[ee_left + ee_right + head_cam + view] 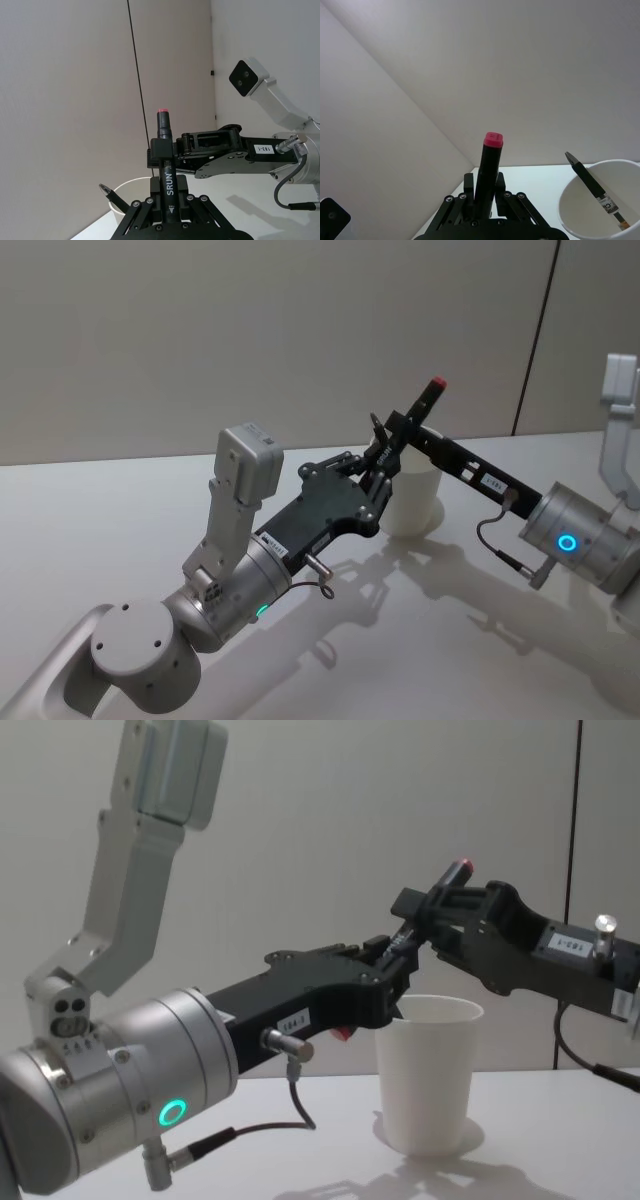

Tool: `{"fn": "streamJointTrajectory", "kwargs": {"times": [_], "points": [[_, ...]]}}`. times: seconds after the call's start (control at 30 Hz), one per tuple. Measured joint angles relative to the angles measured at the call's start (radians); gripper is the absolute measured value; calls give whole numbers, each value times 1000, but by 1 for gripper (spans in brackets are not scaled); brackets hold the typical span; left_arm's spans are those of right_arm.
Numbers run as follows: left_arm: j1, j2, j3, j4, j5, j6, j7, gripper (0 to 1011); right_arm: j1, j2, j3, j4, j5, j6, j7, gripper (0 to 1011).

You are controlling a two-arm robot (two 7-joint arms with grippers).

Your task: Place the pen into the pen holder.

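Looks like a lab or robot test room, sparse and staged. Plain white worktop (120, 510), bare pale wall panels (250, 330) behind it with one dark vertical seam (537, 335) at about 2 o'clock. No household or shop fittings, just a white paper cup (428, 1075) on the worktop.

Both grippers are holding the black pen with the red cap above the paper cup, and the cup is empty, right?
Not quite: the cup is not empty. The right wrist view shows another pen leaning inside it. Both grippers do hold the red-capped pen above it.
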Motion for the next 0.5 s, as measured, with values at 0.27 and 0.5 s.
{"fn": "streamJointTrajectory", "kwargs": {"times": [0.27, 0.5], "points": [[0, 0, 0, 0, 0, 1, 0, 182, 0, 0, 0, -1, 1, 0, 0, 202], [0, 0, 0, 0, 0, 1, 0, 326, 0, 0, 0, -1, 1, -1, 0, 201]]}}
